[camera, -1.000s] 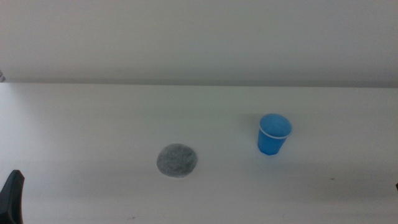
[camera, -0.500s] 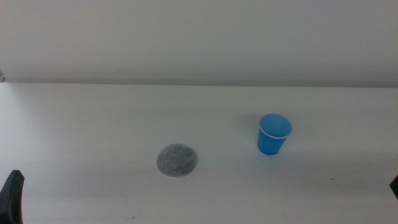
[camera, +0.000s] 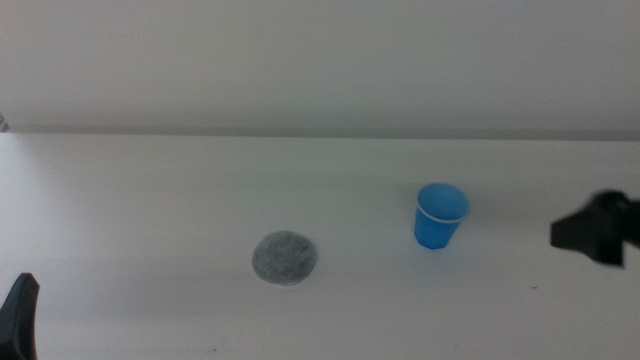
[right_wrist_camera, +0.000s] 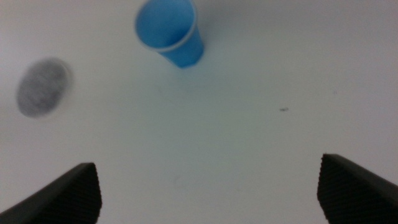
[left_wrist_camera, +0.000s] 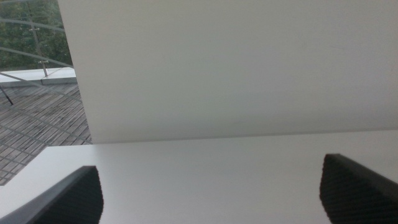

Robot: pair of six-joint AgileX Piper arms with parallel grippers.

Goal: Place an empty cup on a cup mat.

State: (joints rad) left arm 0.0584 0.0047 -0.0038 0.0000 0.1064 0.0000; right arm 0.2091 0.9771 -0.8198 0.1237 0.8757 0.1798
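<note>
The bright blue cup [camera: 440, 216] stands upright and empty on the white table, right of centre. It also shows in the right wrist view [right_wrist_camera: 169, 31]. The speckled grey cup mat [camera: 285, 258] lies flat to the cup's left, apart from it, and shows in the right wrist view [right_wrist_camera: 42, 87]. My right gripper [camera: 597, 233] has come in from the right edge, to the right of the cup and apart from it; its jaws stand wide apart with nothing between them [right_wrist_camera: 211, 190]. My left gripper [camera: 18, 318] waits at the bottom left corner, open and empty [left_wrist_camera: 211, 186].
A pale wall rises behind the table's far edge [camera: 320, 134]. A small dark speck [camera: 534, 288] marks the table surface to the right of the cup.
My right arm has moved in from the right edge toward the cup; one second ago it was out of view. The cup, mat and left gripper have not moved.
</note>
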